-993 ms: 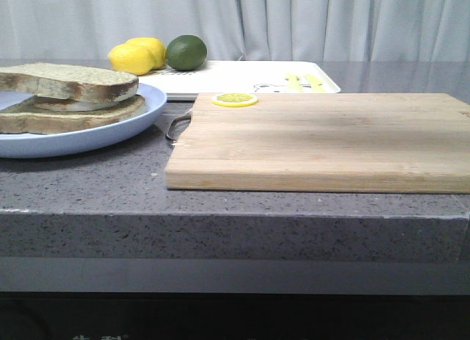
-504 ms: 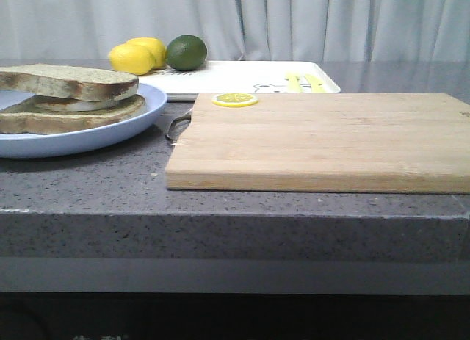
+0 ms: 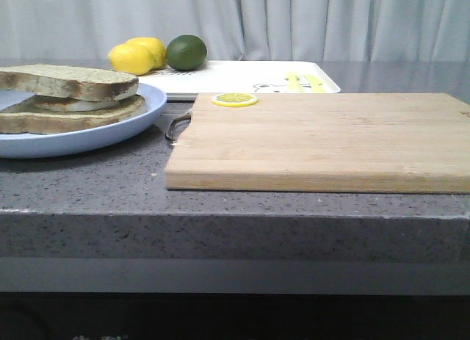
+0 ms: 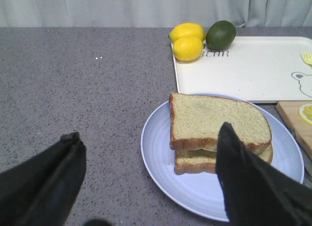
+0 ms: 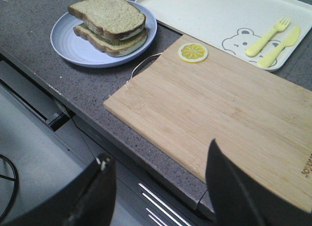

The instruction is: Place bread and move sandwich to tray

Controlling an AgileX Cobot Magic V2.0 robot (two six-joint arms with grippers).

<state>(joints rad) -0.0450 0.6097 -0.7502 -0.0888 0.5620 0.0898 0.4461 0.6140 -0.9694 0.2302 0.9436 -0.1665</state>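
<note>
The sandwich (image 3: 70, 98) sits on the round pale blue plate (image 3: 110, 131) at the left of the counter. The plain bread slice (image 3: 70, 81) lies on top, with the white egg edge showing between the two slices. The white tray (image 3: 235, 79) lies behind it, further back. No gripper shows in the front view. In the left wrist view my left gripper (image 4: 149, 130) is open and empty, hovering at the plate's (image 4: 161, 153) near rim, short of the sandwich (image 4: 219, 133). My right gripper (image 5: 159, 151) is open and empty above the counter's front edge.
A light wooden cutting board (image 3: 323, 138) with a lemon slice (image 3: 235, 100) on its far corner fills the middle and right of the counter. Two lemons (image 3: 136, 57) and a lime (image 3: 186, 52) sit on the tray's left end. A yellow fork and knife (image 5: 273, 38) lie on the tray.
</note>
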